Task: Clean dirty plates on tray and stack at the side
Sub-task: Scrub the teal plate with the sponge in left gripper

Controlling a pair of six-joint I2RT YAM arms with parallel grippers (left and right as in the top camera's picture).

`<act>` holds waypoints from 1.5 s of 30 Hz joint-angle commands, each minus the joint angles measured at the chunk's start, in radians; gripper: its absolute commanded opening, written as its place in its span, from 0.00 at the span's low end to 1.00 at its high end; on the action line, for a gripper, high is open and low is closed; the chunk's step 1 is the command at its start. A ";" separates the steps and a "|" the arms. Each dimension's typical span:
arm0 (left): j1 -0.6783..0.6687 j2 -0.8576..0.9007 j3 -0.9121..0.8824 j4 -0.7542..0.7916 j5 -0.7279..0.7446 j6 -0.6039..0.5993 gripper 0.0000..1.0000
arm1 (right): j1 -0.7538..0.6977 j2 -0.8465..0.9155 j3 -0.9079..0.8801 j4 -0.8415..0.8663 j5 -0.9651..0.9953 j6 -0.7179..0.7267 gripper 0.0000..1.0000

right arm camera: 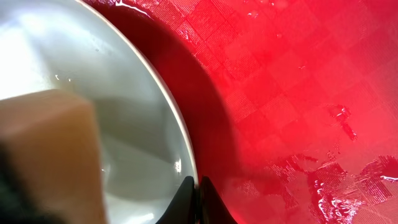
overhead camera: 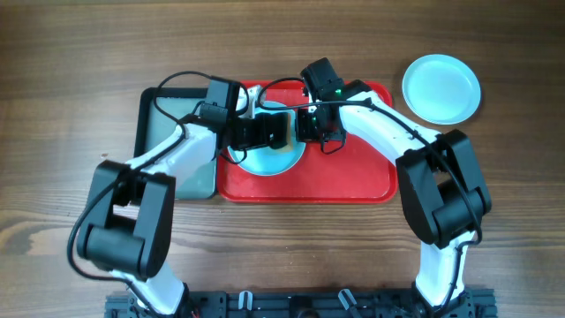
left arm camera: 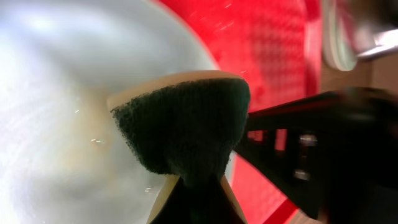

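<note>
Gripping a sponge (left arm camera: 180,124), the left gripper (left arm camera: 194,190) presses it onto a pale plate (left arm camera: 56,93); the right gripper (right arm camera: 196,200) pinches that plate's rim on the red tray (right arm camera: 298,93).

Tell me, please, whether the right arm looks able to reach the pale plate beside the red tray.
Probably yes: the side plate lies uncovered on the table near the right arm, though the right tool grips the tray plate by its rim.

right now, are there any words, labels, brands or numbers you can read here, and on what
None: no readable text in any view.
The red tray, the plate on it, the side plate and the sponge carry no lettering.
The right arm shows only a green light, no label.
</note>
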 commanded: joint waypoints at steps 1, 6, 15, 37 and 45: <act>-0.001 -0.095 0.035 -0.035 -0.045 -0.006 0.04 | 0.004 0.023 -0.005 0.002 -0.005 -0.014 0.04; -0.001 -0.097 0.035 -0.219 -0.359 -0.005 0.04 | 0.004 0.023 -0.005 0.002 -0.004 -0.014 0.04; -0.002 -0.091 0.203 -0.327 -0.324 -0.076 0.04 | 0.004 0.023 -0.005 0.002 -0.005 -0.014 0.04; -0.048 0.143 0.332 -0.564 -0.537 -0.043 0.04 | 0.004 0.023 -0.005 0.013 -0.004 -0.015 0.04; -0.063 0.212 0.332 -0.464 -0.368 -0.043 0.04 | 0.004 0.023 -0.005 0.013 -0.004 -0.015 0.04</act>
